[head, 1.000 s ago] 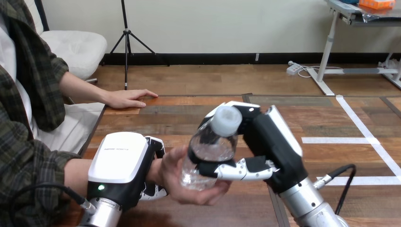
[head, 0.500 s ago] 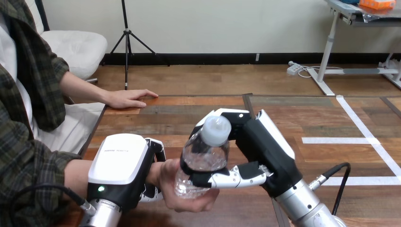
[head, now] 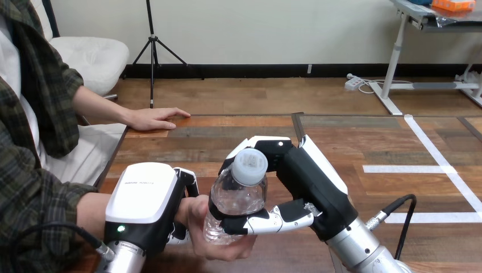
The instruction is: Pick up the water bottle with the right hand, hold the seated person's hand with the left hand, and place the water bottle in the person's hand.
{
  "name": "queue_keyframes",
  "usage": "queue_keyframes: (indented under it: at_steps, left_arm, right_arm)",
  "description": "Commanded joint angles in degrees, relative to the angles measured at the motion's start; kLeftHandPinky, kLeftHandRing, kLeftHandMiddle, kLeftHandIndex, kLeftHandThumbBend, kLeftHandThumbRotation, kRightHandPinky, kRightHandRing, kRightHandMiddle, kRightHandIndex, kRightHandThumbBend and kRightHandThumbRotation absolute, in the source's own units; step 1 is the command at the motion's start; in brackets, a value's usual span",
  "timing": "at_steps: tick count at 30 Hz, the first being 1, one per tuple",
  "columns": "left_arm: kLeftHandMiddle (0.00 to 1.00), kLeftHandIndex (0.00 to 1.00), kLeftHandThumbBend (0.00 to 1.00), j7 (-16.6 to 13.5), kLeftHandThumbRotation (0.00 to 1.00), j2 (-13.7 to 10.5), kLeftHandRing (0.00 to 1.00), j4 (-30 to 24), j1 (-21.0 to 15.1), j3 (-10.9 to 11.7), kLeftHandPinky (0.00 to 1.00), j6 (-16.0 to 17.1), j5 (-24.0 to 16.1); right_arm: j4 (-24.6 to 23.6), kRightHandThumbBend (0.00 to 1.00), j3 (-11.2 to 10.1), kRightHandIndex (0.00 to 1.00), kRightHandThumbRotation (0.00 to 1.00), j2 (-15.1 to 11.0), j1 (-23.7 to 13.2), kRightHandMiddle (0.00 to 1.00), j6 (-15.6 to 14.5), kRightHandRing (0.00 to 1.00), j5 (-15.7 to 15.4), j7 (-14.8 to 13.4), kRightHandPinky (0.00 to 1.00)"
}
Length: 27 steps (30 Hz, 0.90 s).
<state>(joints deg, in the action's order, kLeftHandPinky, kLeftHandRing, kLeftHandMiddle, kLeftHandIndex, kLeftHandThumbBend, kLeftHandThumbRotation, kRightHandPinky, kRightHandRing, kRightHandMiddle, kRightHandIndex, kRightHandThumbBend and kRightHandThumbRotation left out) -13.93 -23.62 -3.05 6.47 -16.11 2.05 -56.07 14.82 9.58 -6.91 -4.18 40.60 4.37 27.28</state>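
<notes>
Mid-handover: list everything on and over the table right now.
water bottle: one, clear with a white cap, tilted over the table's near part, base on the person's upturned hand.
table: one, brown wood, across the view.
tape lines: several, white, on the table's right part.
person's far hand: one, flat on the table's far left edge, holding nothing.
person's near hand: one, palm up, cupping the bottle's base.
left hand: one, black and white, curled round the near hand's wrist.
right hand: one, black and white, fingers and thumb round the bottle.
</notes>
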Motion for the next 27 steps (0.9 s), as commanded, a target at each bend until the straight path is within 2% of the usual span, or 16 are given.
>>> queue_keyframes:
  at_steps: [1,6,17,27]
  left_arm:
    - [0.35,0.35,0.89,-0.45,0.0,0.28,0.31,-1.48,-2.33,0.46,0.28,-0.11,0.35]
    - [0.35,0.35,0.89,-0.65,0.0,0.27,0.31,-1.46,-2.23,0.5,0.28,-0.11,0.35]
    - [0.35,0.35,0.89,-1.66,0.0,0.46,0.31,-1.02,-2.13,0.7,0.28,0.54,1.03]
    - [0.34,0.34,0.89,-1.23,0.0,0.26,0.3,-1.13,-2.07,0.66,0.28,0.36,1.01]
  right_arm:
    - [-0.9,0.76,1.4,0.48,0.0,0.03,-0.67,0.43,1.16,0.38,-0.63,0.58,0.34]
    - [-0.27,0.76,1.65,0.48,0.0,-0.15,-0.9,0.43,2.03,0.37,-1.12,0.59,0.33]
    - [-0.36,0.73,1.93,0.48,0.0,-0.44,-1.1,0.43,1.78,0.37,-1.16,0.59,0.33]
    - [0.05,0.73,1.92,0.48,0.0,-0.46,-1.42,0.44,2.23,0.38,-1.17,0.68,0.34]
